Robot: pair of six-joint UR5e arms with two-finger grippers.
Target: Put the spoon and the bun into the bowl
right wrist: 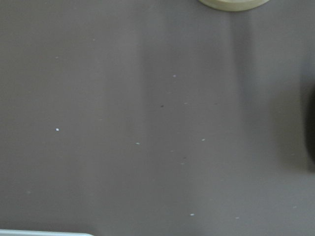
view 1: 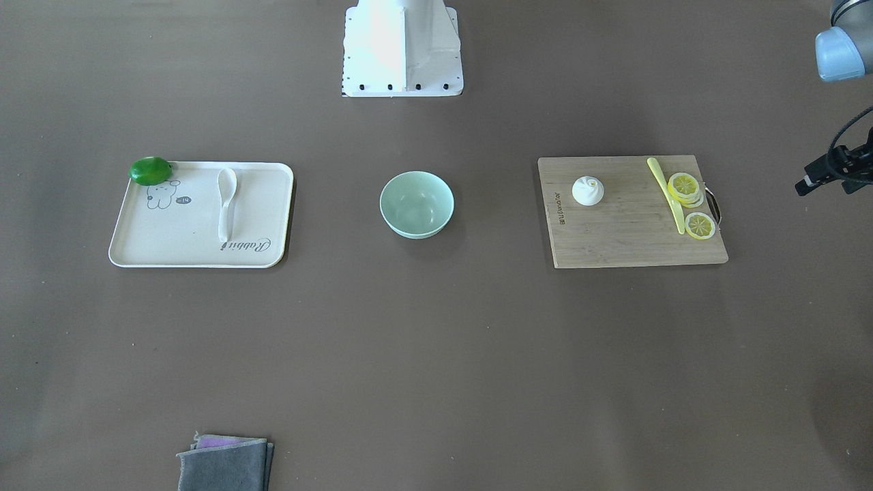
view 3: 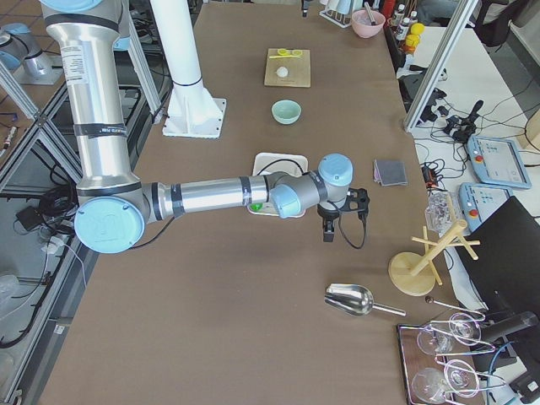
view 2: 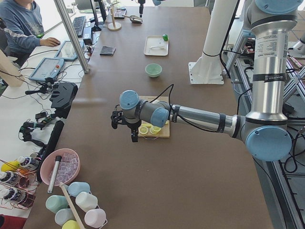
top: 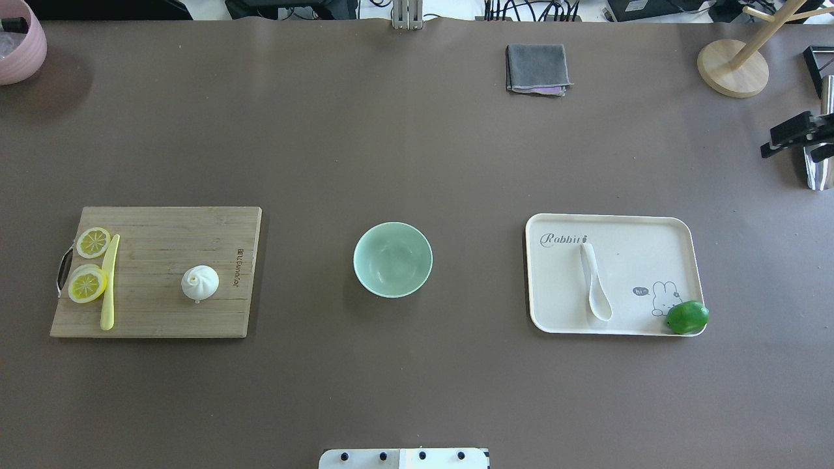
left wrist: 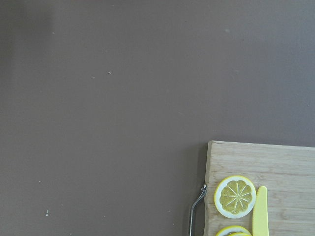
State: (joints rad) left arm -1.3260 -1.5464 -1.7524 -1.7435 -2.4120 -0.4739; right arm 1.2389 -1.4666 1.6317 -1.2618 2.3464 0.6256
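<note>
The white spoon lies on a cream tray, also seen from overhead. The white bun sits on a wooden cutting board; overhead it is on the left. The empty mint-green bowl stands between them. My left gripper hangs beyond the board's handle end, far from the bun. My right gripper hangs beyond the tray's outer end, far from the spoon. Only a black part of each shows at the edges of the front and overhead views. Both are open.
A green lime sits on the tray's corner. A pale-yellow knife and lemon slices lie on the board. A folded grey cloth, a wooden stand, a metal scoop and a pink bowl stand along the far edge.
</note>
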